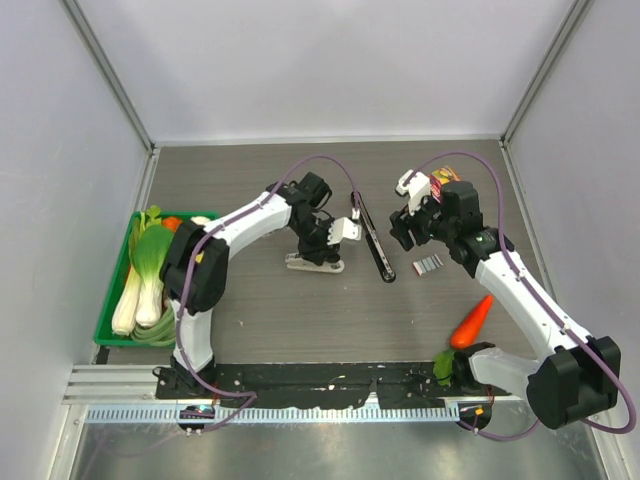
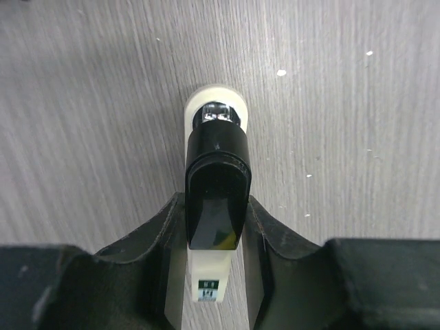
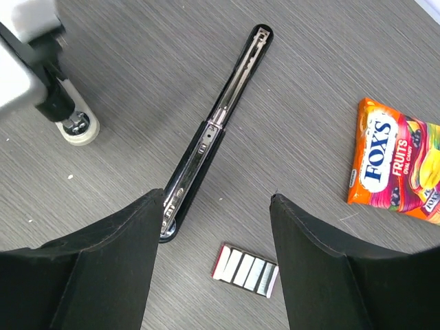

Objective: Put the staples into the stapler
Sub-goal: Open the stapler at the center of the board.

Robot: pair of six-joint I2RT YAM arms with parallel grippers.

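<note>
table matt wood-grain; open stapler glossy black plastic, shiny metal rail; snack packet glossy.

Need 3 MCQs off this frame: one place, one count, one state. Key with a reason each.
1. Where are the staples?
A) in the green tray
B) on the table beside the black stapler
C) held in a gripper

2. How many staplers are out?
A) one
B) two
C) three

3. The right gripper is:
A) open, empty
B) shut on the staples
C) shut on the black stapler

Key:
1 B, they lie on the tabletop by that stapler's end.
2 B, a white stapler plus the black one.
3 A, jaws wide apart, holding nothing.
</note>
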